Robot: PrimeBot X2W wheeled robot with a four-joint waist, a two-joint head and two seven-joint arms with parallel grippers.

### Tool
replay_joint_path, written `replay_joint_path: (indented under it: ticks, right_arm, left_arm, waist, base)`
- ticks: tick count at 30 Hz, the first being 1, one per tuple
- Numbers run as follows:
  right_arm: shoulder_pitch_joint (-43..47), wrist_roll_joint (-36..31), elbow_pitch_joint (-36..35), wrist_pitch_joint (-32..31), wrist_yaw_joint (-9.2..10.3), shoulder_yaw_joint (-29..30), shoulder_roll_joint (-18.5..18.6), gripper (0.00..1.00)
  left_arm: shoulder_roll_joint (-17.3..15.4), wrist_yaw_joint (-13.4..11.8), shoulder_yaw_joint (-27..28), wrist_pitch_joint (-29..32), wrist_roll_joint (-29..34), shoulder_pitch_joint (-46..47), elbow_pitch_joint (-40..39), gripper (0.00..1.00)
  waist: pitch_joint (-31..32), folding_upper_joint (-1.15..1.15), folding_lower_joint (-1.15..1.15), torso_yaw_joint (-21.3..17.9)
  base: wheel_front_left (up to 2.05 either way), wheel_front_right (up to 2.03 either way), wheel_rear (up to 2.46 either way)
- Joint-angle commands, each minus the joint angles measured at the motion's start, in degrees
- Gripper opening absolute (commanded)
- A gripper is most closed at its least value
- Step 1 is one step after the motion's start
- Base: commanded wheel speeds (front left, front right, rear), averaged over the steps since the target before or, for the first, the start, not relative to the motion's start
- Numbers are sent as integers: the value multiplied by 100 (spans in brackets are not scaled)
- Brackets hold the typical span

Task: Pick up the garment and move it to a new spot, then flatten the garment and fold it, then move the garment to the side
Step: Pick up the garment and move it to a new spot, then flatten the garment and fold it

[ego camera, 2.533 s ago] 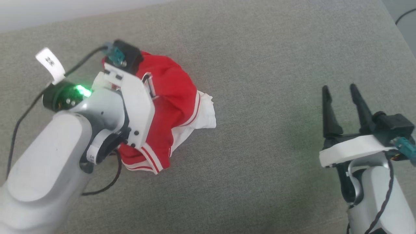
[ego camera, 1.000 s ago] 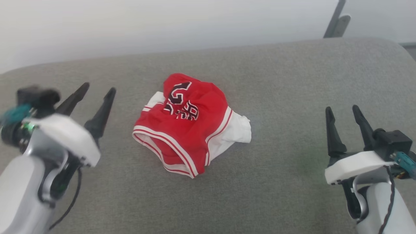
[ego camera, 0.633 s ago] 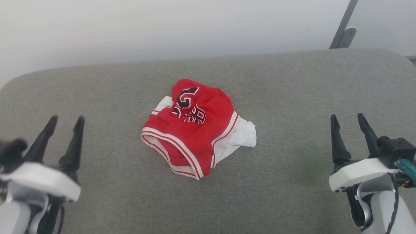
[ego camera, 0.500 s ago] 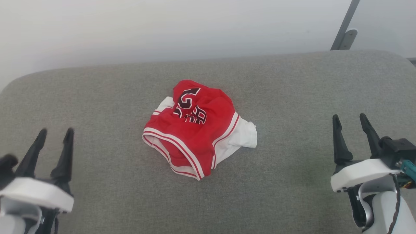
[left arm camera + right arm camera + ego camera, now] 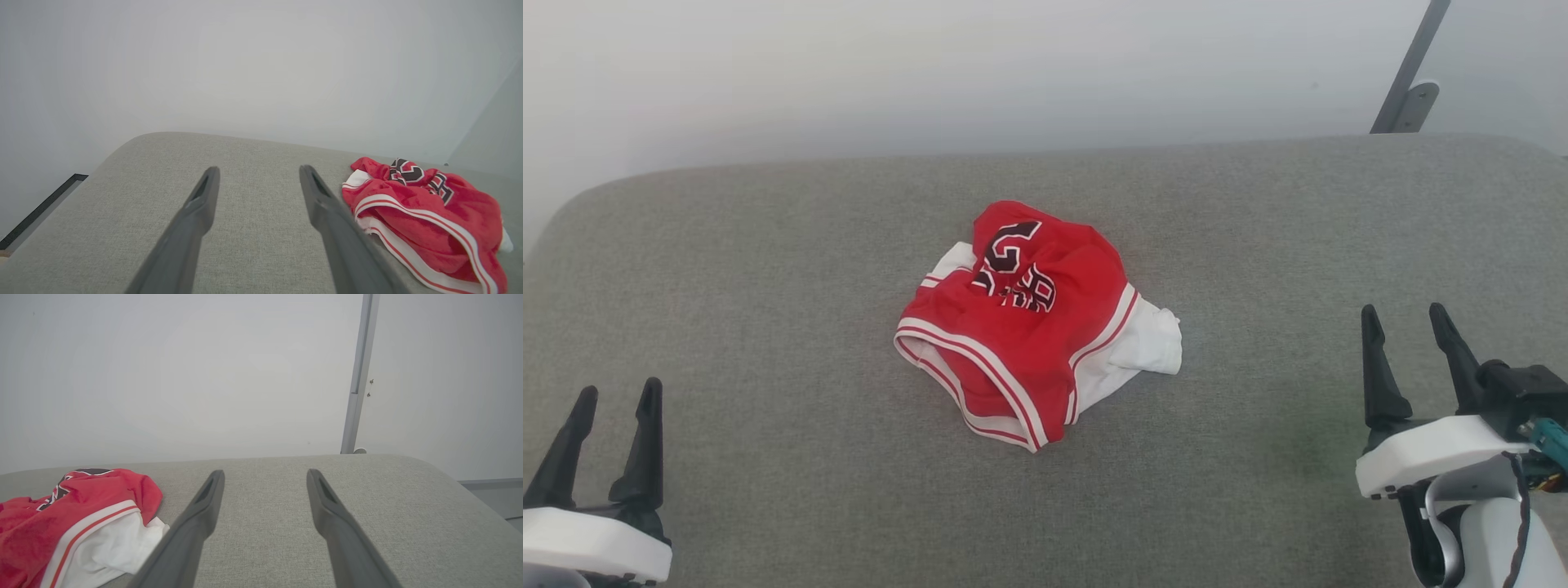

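The garment [image 5: 1029, 327] is a red jersey with white sleeves, white-striped trim and black lettering, lying crumpled in a heap at the middle of the grey cushioned surface [image 5: 768, 245]. In the left wrist view the garment [image 5: 425, 220] lies to the right of the fingers; in the right wrist view the garment [image 5: 73, 522] lies at the lower left. My left gripper [image 5: 617, 392] stands open at the lower left, well clear of the heap. My right gripper [image 5: 1405, 314] stands open at the lower right, with nothing between its fingers.
A pale wall [image 5: 931, 65] rises behind the surface's far edge. A grey metal post [image 5: 1409, 73] stands at the back right. The surface's rounded left corner [image 5: 122, 151] drops to a floor with a dark strip [image 5: 41, 208].
My left arm let go of the garment and drew back to the lower left, open. The camera tilted up, so the whole picture shifted. The right gripper rose and shifted a little, still open.
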State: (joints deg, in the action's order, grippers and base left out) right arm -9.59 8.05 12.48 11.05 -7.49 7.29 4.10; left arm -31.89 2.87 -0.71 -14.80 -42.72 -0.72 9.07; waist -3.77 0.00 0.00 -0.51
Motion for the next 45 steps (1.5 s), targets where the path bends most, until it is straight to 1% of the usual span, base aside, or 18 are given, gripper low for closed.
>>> replay_joint_path:
  ticks: [1, 13, 21, 27, 28, 38, 42, 45]
  right_arm:
    - [49, -27, -39, -31, 0, -22, -17, 100]
    - [80, -5, -82, -119, 0, -129, -38, 100]
    - [-114, 130, -16, -429, 0, -483, 52, 100]
    - [-379, 313, 150, -1039, 0, -1072, 295, 100]
    - [-488, 390, 228, -1349, 1, -1278, 419, 100]
    - [-1199, 581, 626, -2840, 1, -2022, 1009, 100]
    - [-1493, 540, 936, -3463, 1, -2212, 1150, 100]
    - [-1590, 549, 1244, -3913, 1, -2255, 1092, 100]
  left_arm:
    - [47, 45, 51, -40, 53, -14, 39, 100]
    - [293, 242, 282, -45, 262, 66, 117, 100]
    - [448, 296, 147, -46, 299, 225, 148, 100]
    - [608, 353, -13, -45, 353, 435, 217, 100]
    - [651, 371, -58, -45, 370, 509, 246, 100]
    - [932, 442, -357, -46, 409, 990, 353, 100]
    - [1018, 458, -469, -46, 436, 1168, 420, 100]
    - [1087, 456, -509, -46, 440, 1274, 468, 100]
  waist:
    - [0, 0, 0, 11]
    - [-49, 0, 0, 73]
    - [-197, 0, 0, 343]
    - [-421, 0, 0, 700]
    - [-522, 0, 0, 814]
    - [-1060, 0, 0, 1352]
    - [-1244, 0, 0, 1520]
    - [-1337, 0, 0, 1606]
  base:
    - [0, 0, 0]
    - [0, 0, 0]
    - [0, 0, 0]
    - [0, 0, 0]
    - [0, 0, 0]
    - [0, 0, 0]
    - [0, 0, 0]
    - [0, 0, 0]
